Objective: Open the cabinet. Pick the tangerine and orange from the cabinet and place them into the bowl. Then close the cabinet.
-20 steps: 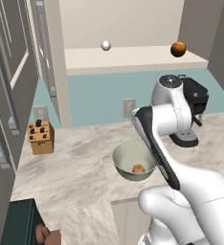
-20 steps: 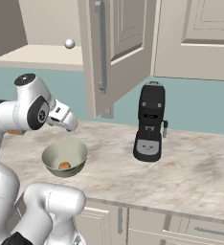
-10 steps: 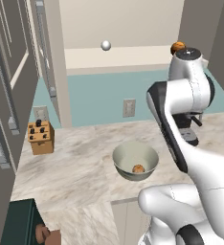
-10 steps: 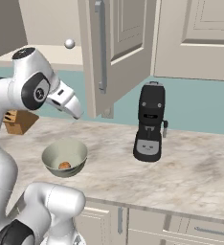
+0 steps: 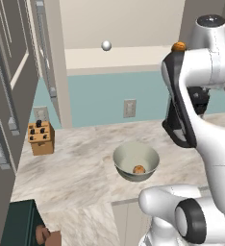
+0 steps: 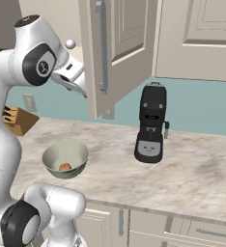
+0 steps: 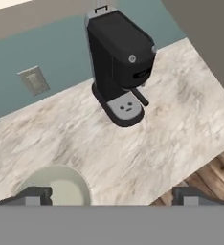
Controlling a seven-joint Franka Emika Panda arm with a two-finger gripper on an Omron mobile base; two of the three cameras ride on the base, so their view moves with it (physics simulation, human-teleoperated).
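Observation:
The cabinet (image 5: 119, 26) stands open, its left door (image 6: 120, 48) swung out with the grey bar handle (image 6: 103, 46). On its shelf the orange (image 5: 178, 46) peeks out behind my raised arm. The bowl (image 5: 136, 161) sits on the counter with the small tangerine (image 5: 139, 169) inside; both also appear from the right, bowl (image 6: 65, 158) and tangerine (image 6: 64, 167). My gripper (image 6: 81, 89) hangs high above the counter, near the open door's edge. It is open and empty (image 7: 112, 197), its fingertips (image 7: 35, 196) wide apart over the bowl rim (image 7: 61, 189).
A white ball (image 5: 106, 45) lies on the cabinet shelf left of the orange. A black coffee machine (image 6: 151, 124) stands on the counter to the right, a knife block (image 5: 41, 138) to the left. A wall outlet (image 5: 129, 108) sits behind the bowl.
My arm has risen from just over the bowl to the height of the cabinet shelf. The tangerine stays in the bowl and the orange has not moved.

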